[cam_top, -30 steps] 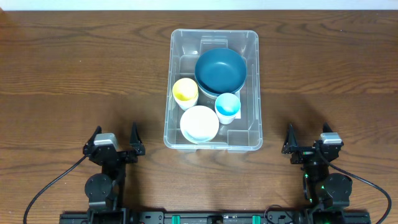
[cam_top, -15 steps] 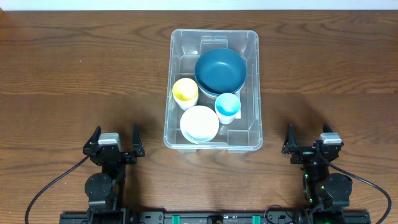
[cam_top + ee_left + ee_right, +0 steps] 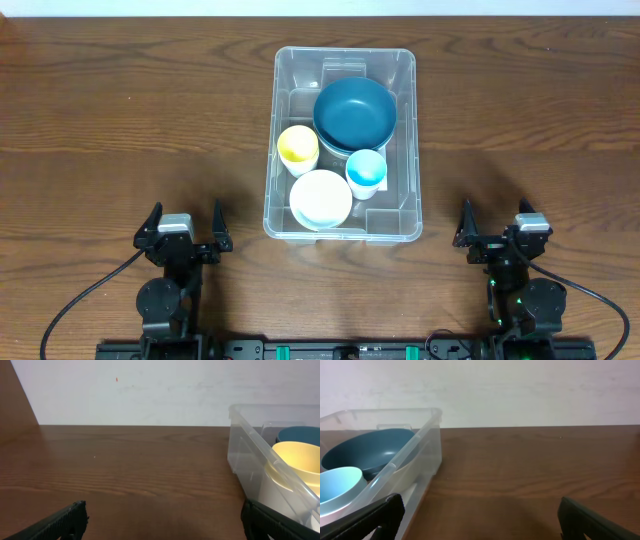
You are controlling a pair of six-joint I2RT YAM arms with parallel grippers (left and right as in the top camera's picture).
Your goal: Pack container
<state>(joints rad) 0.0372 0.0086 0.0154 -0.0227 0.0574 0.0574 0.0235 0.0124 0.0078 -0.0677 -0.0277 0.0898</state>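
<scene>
The clear plastic container (image 3: 405, 215) stands at the table's middle. It holds a dark blue bowl (image 3: 354, 112), a yellow cup (image 3: 297, 147), a light blue cup (image 3: 366, 170) and a white bowl (image 3: 320, 197). My left gripper (image 3: 184, 226) is open and empty at the front left, well clear of the container. My right gripper (image 3: 497, 221) is open and empty at the front right. The left wrist view shows the container's wall (image 3: 240, 455) and the yellow cup (image 3: 295, 460). The right wrist view shows the container (image 3: 427, 450), the dark blue bowl (image 3: 367, 450) and the light blue cup (image 3: 337, 485).
The wooden table (image 3: 120, 120) spreads to both sides of the container. A white wall (image 3: 150, 390) runs behind its far edge.
</scene>
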